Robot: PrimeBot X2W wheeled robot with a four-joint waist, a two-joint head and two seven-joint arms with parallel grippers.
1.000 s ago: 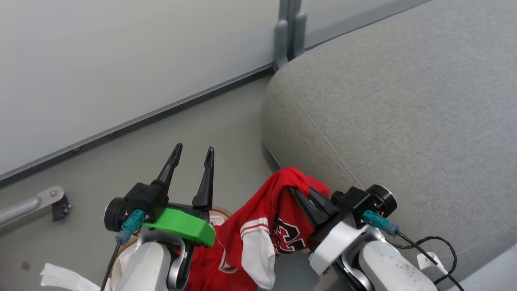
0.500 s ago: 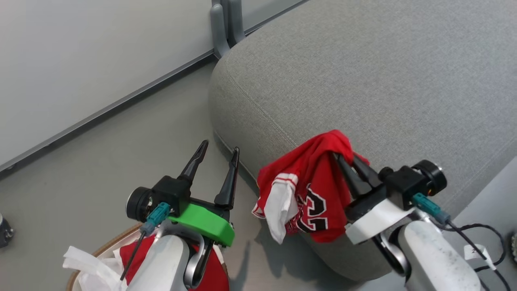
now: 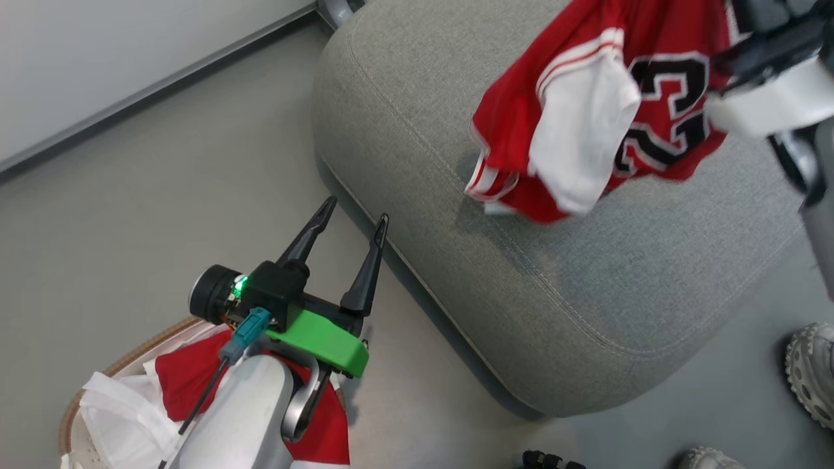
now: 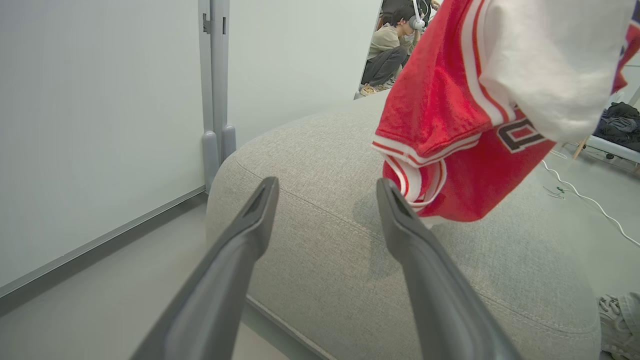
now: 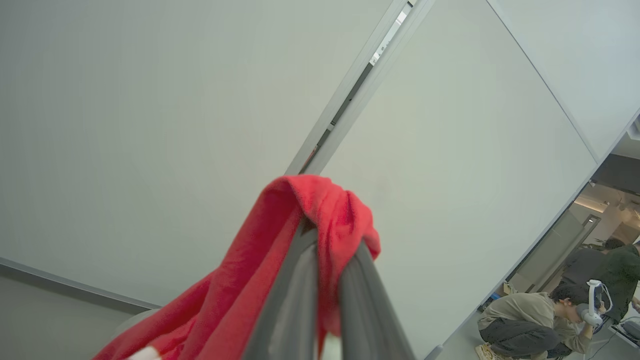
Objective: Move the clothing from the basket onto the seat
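A red jersey [image 3: 658, 39] with white trim and a black "23" hangs in the air over the grey seat [image 3: 521, 273], its lower hem just above the cushion. My right gripper [image 5: 330, 245] is shut on a bunched fold of the jersey [image 5: 280, 260], and its white wrist [image 3: 759, 104] shows at the head view's upper right. My left gripper [image 3: 357, 210] is open and holds nothing, above the floor beside the seat's front edge. In the left wrist view this gripper [image 4: 326, 185] points at the seat [image 4: 325, 150] and the hanging jersey [image 4: 450, 125]. More red clothing [image 3: 189, 384] lies in the basket [image 3: 124, 355] at the lower left, partly hidden by my left arm.
The white liner cloth [image 3: 111, 417] spills over the basket's edge. A person's shoes [image 3: 811, 378] stand on the floor right of the seat. Pale wall panels with a grey post [image 4: 215, 100] rise behind it. A person [image 5: 535, 320] crouches far off, and a white cable [image 4: 590, 200] lies on the floor.
My right gripper has lifted the jersey from the seat's front edge to well above the cushion. The head camera has shifted right. The left gripper has stayed open.
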